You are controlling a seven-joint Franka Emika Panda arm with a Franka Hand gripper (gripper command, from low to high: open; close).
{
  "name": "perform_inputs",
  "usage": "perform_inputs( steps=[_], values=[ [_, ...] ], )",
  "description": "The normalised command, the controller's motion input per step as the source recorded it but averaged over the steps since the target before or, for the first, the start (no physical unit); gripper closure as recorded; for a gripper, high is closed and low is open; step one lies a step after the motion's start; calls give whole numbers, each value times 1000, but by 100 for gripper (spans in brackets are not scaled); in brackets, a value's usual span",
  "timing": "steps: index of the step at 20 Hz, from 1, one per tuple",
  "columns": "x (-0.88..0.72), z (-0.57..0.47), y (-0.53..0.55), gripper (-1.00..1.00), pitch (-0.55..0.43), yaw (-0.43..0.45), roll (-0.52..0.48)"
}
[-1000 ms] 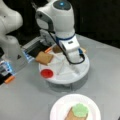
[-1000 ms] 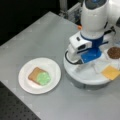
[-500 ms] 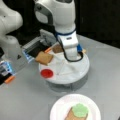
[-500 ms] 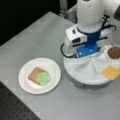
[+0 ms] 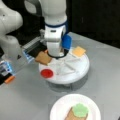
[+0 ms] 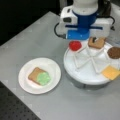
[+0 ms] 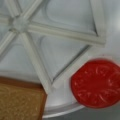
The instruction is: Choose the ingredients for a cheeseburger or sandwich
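Front views: the gripper [image 5: 57, 53] hangs well above the divided tray [image 5: 82, 68], w/ the bread slice [image 6: 96, 43] below it; can't tell if its jaws are apart. You'd want it centred on one piece, clear of the dividers.

Tray also has tomato disc [image 6: 75, 45], patty [image 6: 114, 52], cheese [image 6: 110, 72]. White plate [image 6: 26, 85] holds bread w/ lettuce [image 6: 43, 78].

Wrist view: tomato disc [image 7: 96, 82] and bread slice [image 7: 21, 102] lie in separate sections; no fingers show.

Open table [image 6: 37, 40] lies between the plate [image 6: 25, 83] and the divided tray [image 6: 82, 77]. The arm's gripper [image 5: 56, 53] hangs over the tray's far edge, masking the patty in one view; raised ribs [image 7: 62, 32] partition the compartments.
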Motion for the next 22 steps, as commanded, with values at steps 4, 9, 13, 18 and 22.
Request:
perform_inputs(
  steps=[4, 9, 13, 18, 22],
  values=[
    [-187, -12, -334, -100, -11, -444, 60],
    [-255, -50, -386, -100, -11, -384, 154],
    [-275, -134, -290, -100, -41, -285, 82],
    [-265, -224, -160, -100, -67, -178, 148],
    [-203, -208, -100, -100, -115, -230, 261]
  ],
)
